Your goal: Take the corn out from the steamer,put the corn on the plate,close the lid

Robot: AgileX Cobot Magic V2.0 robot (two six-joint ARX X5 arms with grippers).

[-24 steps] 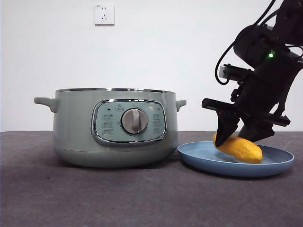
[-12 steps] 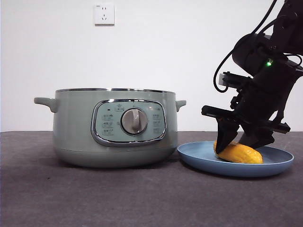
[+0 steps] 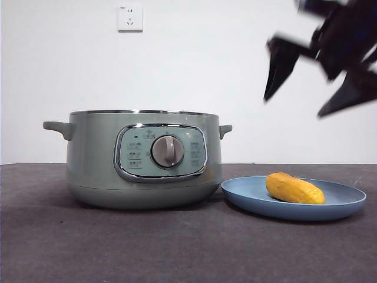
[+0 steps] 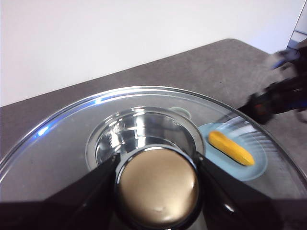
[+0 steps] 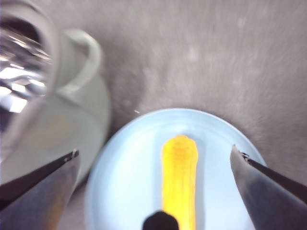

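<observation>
The yellow-orange corn [image 3: 294,188] lies on the light-blue plate [image 3: 353,203], to the right of the sage-green steamer [image 3: 141,159], which stands with no lid on. My right gripper [image 3: 294,106] is open and empty, high above the plate and blurred; its wrist view shows the corn [image 5: 180,177] on the plate [image 5: 129,182] between the spread jaws [image 5: 154,152]. My left gripper [image 4: 157,158] is shut on the knob [image 4: 158,191] of the glass lid [image 4: 62,148], held above the steamer [image 4: 144,134]. The corn [image 4: 230,147] shows through the glass.
A white wall socket [image 3: 129,17] sits on the back wall. The dark grey table [image 3: 177,247] runs in front of the steamer and plate. The steamer's side handle [image 5: 84,57] lies close to the plate's edge.
My right gripper has let go of the corn and risen well above the plate. The corn now lies alone on the plate.
</observation>
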